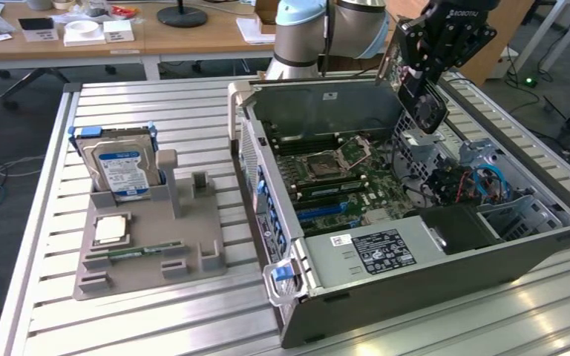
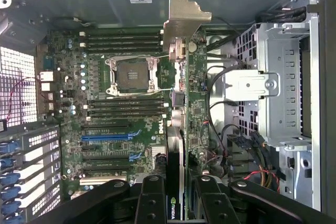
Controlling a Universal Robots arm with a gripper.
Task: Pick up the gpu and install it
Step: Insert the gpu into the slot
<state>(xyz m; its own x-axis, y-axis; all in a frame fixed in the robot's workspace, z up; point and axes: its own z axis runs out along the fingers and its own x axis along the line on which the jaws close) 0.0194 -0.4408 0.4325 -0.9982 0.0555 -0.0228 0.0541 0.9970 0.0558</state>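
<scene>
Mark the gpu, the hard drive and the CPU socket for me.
gpu (image 2: 184,15): wrist view, on its silver bracket end.
hard drive (image 1: 122,169): exterior view, on the blue-white label.
CPU socket (image 2: 131,74): wrist view, at the socket's centre.

We see the counter (image 1: 166,111) and open computer case (image 1: 414,282) obliquely from above, farther off. The wrist view, behind the fingers (image 2: 150,203), faces closely into it; both share the motherboard (image 1: 329,178) (image 2: 121,119).

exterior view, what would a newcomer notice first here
The open grey metal computer case dominates, its green motherboard bare. Above it the black claw is shut on the thin black gpu card with a silver bracket. On the exterior view's left, a silver hard drive with blue-white label stands in a grey holder.
</scene>
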